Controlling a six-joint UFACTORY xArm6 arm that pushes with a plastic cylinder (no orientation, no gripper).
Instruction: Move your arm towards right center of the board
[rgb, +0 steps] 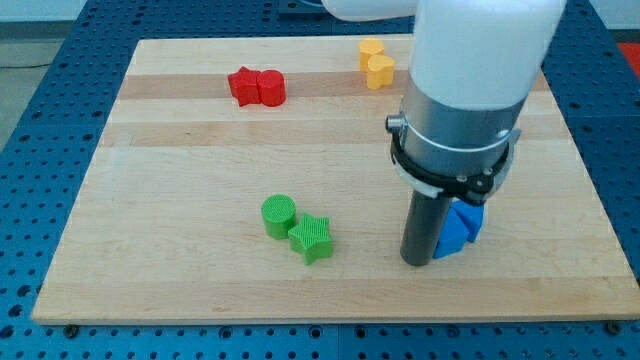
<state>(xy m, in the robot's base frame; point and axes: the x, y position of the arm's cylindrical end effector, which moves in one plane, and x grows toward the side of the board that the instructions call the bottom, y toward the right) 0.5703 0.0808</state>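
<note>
My tip (417, 262) rests on the wooden board (180, 180) at the lower right of the middle. A blue block (460, 228) lies right against the rod's right side, partly hidden by the arm. A green cylinder (279, 214) and a green star (312, 238) sit touching each other to the left of my tip. A red star (243, 84) and a red cylinder (270, 88) sit together at the upper left. Two yellow blocks (377, 62) sit at the view's top, just left of the arm.
The white and grey arm body (470, 90) covers the board's upper right part. A blue perforated table (40, 120) surrounds the board on all sides.
</note>
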